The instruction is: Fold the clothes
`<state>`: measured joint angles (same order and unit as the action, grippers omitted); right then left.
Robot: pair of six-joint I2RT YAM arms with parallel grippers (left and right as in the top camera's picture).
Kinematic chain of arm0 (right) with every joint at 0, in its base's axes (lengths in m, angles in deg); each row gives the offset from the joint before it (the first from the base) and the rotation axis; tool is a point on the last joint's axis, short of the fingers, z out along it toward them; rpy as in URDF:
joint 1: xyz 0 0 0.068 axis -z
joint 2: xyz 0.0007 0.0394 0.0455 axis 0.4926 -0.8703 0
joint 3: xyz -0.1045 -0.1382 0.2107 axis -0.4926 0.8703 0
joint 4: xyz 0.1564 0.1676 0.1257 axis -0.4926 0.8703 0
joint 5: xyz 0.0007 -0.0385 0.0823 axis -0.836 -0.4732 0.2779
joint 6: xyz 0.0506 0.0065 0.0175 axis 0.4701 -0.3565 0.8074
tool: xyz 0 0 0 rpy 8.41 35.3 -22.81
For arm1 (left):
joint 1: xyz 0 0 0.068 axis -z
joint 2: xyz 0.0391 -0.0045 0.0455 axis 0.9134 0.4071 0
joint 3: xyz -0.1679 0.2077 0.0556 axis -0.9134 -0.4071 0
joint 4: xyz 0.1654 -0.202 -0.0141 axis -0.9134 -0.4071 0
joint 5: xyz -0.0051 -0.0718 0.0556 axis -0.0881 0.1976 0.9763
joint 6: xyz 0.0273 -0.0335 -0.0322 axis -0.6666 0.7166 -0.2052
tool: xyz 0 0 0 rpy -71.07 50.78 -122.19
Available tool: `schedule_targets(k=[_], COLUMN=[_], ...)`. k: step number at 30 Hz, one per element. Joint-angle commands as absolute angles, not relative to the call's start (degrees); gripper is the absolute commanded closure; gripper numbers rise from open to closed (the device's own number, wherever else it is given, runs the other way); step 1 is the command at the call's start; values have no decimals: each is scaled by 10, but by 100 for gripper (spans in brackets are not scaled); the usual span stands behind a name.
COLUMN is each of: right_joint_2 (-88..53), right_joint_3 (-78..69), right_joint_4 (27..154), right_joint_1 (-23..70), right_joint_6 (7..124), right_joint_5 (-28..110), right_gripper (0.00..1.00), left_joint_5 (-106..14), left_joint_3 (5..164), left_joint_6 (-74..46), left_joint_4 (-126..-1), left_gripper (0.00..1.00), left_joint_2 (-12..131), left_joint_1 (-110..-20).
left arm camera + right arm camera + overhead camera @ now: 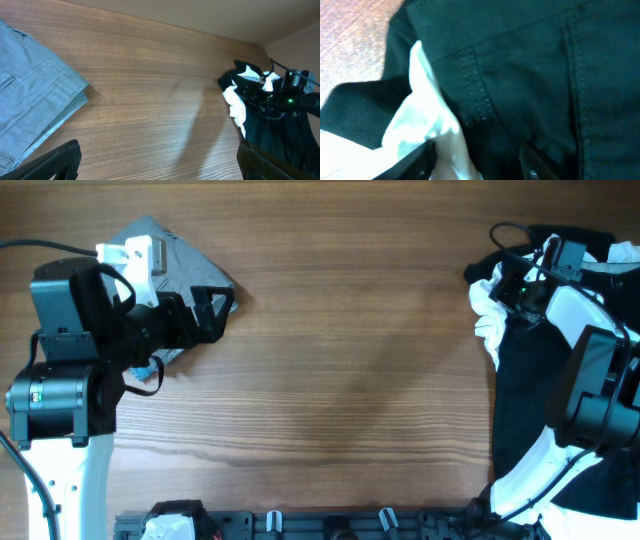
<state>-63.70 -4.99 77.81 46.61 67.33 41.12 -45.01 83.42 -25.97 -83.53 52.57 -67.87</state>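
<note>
Because the clothes [520, 380] lie bunched at 3 o'clock, step: lift one garment clear by a hem or seam edge, not a thick wad.
Right gripper [479, 156]: down in the heap, fingers part-way apart over the black garment [530, 65], white T-shirt [427, 125] beside one finger; whether any cloth is pinched I cannot tell.
Left gripper [224, 308]: spread wide, empty, high above the edge of the grey trousers [180, 265], folded at 10 o'clock.
Table [350, 360]: spread the garment flat at its centre before folding.
Containers: none in view.
</note>
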Motion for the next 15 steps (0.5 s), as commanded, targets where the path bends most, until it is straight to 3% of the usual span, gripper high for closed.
schedule_targets(k=[1, 5, 10, 12, 15], right_joint_2=[-656, -641, -593, -575, -559], right_joint_3=[-51, -51, -51, -51, -51], right_joint_4=[779, 774, 765, 762, 763], right_joint_1=[467, 478, 482, 479, 475], right_joint_6=[639, 626, 515, 519, 522], right_joint_5=[397, 441, 699, 725, 704], right_gripper=[40, 38, 46, 49, 46], left_joint_5=[-461, -461, -461, -461, -461], left_joint_3=[848, 848, 848, 848, 848], left_joint_6=[-254, -254, -255, -255, -255], left_joint_4=[-835, -835, -835, -835, -835], left_gripper=[0, 0, 0, 0, 0], left_joint_2=[532, 536, 540, 543, 547], left_joint_1=[-680, -680, -680, -680, -680])
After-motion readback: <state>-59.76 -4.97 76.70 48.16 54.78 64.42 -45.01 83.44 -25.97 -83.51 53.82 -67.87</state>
